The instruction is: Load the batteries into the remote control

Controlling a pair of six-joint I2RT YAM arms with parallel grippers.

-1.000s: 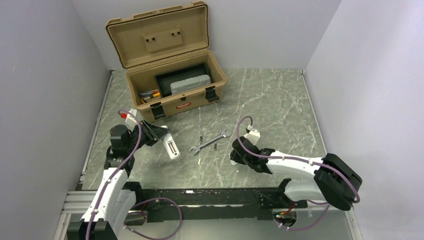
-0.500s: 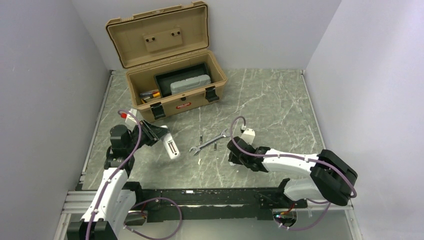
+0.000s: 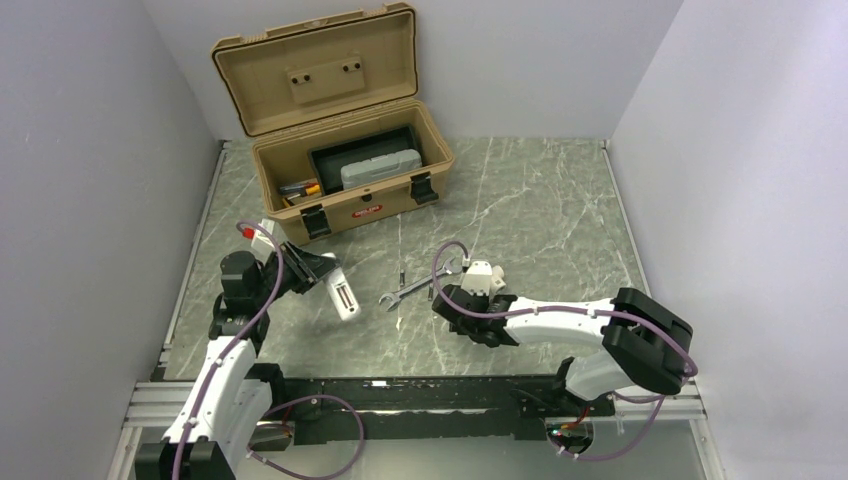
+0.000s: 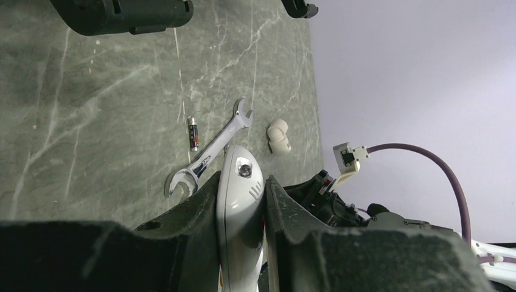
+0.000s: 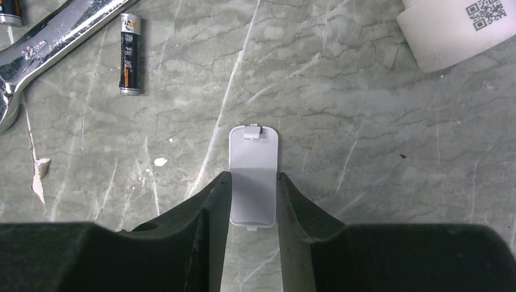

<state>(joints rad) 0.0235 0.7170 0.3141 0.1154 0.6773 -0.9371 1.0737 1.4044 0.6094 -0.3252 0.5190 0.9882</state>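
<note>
From above, the left tool is clamped on the remote control, holding it tilted off the counter in front of the open toolbox. A dark recess on the remote faces up, though it is too small here to tell whether anything sits in it. Two cells lie loose on the counter. The far battery is on one side of the wrench and the near battery on the other. The right tool is low over the counter, just beside the wrench's end.

In the left wrist view, the remote control is squeezed between both fingers with its smooth back toward the camera, so the recess is out of sight. Beyond it lie the wrench with one of the batteries beside it, and a small white curved piece apart from both.

In the right wrist view, the fingers are narrowed onto the battery cover, a flat white lid with a clip at its far end, pinched by its long edges. One battery lies beside the wrench, and the end of the other shows at the picture's corner.

With the cover off and the remote control held up, the opening step looks done. Loading seems not to have begun, since both batteries lie on the counter. What is left is to put the cover down, seat each battery in the recess, and refit the cover.
</note>
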